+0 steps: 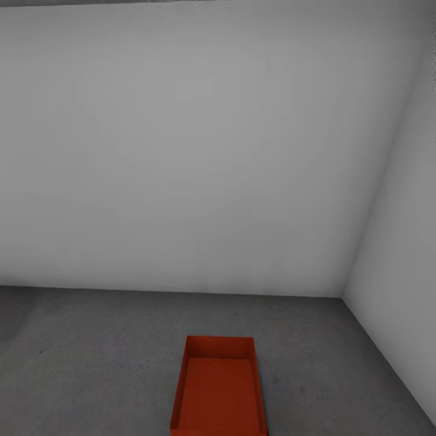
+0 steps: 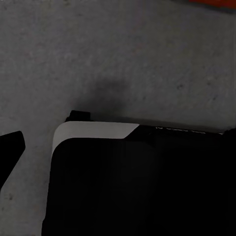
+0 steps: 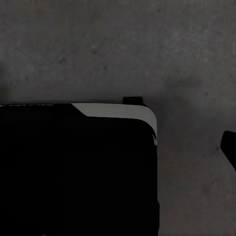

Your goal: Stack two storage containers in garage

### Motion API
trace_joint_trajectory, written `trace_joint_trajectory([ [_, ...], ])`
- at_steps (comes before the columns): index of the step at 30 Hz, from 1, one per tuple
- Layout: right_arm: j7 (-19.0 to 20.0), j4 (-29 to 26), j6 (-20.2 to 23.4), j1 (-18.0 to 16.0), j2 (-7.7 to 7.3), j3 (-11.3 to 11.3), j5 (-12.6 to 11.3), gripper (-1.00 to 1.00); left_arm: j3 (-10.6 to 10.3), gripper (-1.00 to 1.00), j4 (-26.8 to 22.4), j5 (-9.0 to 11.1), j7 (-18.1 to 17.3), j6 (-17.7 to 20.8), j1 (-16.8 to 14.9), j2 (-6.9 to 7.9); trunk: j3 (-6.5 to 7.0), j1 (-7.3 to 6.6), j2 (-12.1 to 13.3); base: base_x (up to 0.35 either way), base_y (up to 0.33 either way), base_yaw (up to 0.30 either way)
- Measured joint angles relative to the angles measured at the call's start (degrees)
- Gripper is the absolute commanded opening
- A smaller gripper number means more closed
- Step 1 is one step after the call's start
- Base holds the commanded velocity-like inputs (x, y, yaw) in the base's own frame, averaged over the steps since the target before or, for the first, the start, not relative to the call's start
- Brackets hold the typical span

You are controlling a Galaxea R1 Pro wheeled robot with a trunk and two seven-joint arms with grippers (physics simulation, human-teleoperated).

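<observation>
1. Both wrist cams look down at the robot's dark base (image 2: 137,187) over concrete; whether either hand is spread or pressed together can't be told.
2. One storage container (image 1: 219,390) sits empty on the garage floor (image 1: 91,363), just ahead.
3. Pale walls (image 1: 181,151) behind. Probably the second bin is next: the robot should leave without nudging this one.

Open concrete floor (image 1: 91,357) is stretching wide on the left of one storage container (image 1: 219,387) and narrower on its right. Two pale walls (image 1: 200,151) are closing in behind and at the right, meeting in a corner.
</observation>
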Motion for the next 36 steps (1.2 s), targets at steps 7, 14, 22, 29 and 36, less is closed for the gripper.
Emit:
trace_joint_trajectory([
  [7,0.0,0.0,0.0,0.0,0.0,-0.01,0.0,1.0,0.02,1.0,0.0,0.03,0.0,-0.02,0.02,0.0,0.54,0.0,0.0,0.0,0.0,0.0],
  [14,0.0,0.0,0.0,0.0,0.0,-0.03,-0.04,1.0,0.01,1.0,0.0,0.04,0.0,0.01,0.03,0.0,0.93,0.0,0.0,0.0,0.0,0.0],
  [22,0.01,-0.01,-0.01,0.0,-0.08,0.05,-1.75,1.0,0.01,1.0,-0.06,-0.13,-0.07,-0.09,0.03,0.0,1.03,0.0,0.01,0.0,0.0,0.0],
  [29,0.01,-0.07,0.06,0.0,-0.19,0.43,-1.33,1.0,0.02,1.0,-0.14,-0.19,-0.08,-0.17,0.03,0.07,1.03,0.0,0.0,0.0,0.0,0.0],
  [36,0.01,-0.08,0.13,0.0,-0.4,0.57,-1.12,1.0,0.01,1.0,-0.25,-0.2,-0.08,-0.18,0.03,0.09,1.03,0.0,0.0,0.0,0.0,0.0],
])
